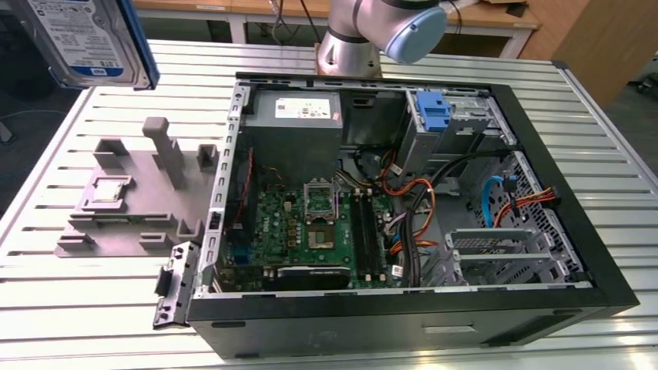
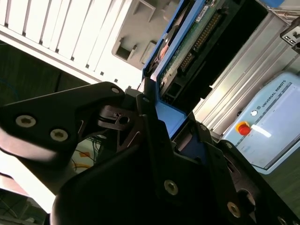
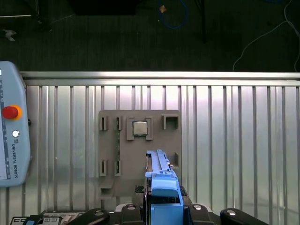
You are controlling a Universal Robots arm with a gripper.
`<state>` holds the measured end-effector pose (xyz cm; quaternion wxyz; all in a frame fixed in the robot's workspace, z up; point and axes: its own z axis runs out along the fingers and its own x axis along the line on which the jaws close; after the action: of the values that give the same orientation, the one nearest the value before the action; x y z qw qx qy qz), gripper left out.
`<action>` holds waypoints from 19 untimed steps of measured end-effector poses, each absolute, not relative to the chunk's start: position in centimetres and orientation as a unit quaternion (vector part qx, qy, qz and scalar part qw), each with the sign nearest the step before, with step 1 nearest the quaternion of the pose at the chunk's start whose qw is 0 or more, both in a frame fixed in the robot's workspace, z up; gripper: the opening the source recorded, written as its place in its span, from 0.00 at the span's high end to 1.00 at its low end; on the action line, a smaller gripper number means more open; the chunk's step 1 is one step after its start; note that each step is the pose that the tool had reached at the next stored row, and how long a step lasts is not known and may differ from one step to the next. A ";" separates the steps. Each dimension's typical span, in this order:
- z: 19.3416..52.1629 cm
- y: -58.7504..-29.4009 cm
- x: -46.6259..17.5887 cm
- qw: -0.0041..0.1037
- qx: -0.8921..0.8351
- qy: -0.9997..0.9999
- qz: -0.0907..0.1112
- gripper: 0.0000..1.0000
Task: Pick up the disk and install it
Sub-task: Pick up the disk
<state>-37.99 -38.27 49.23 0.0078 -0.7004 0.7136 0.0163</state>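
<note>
The disk (image 1: 88, 38), silver-grey with a white-and-blue label and a blue carrier, hangs high above the table at the exterior view's upper left. In the first wrist view the disk (image 3: 161, 180) stands on edge over the grey fixture, and my gripper (image 3: 161, 208) is shut on its blue frame. The second wrist view shows the disk's green circuit board (image 2: 194, 40) and blue carrier between the black fingers (image 2: 150, 126).
The open computer case (image 1: 575, 254) lies on the slatted table, with a bare blue bracket (image 1: 436, 112) in its drive bay. The grey fixture (image 1: 134, 208) beside it holds a small square chip (image 1: 110, 189). A teach pendant (image 3: 11, 136) lies on the table.
</note>
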 end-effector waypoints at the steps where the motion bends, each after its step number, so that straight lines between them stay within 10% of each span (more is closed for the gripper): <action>1: 49.2 -38.4 -38.0 0.008 -0.700 0.714 0.016 0.63; 19: 49.2 -38.8 -36.7 0.008 -0.700 0.714 0.016 0.63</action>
<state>-36.65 -38.82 49.22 0.0078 -0.7003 0.7136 0.0163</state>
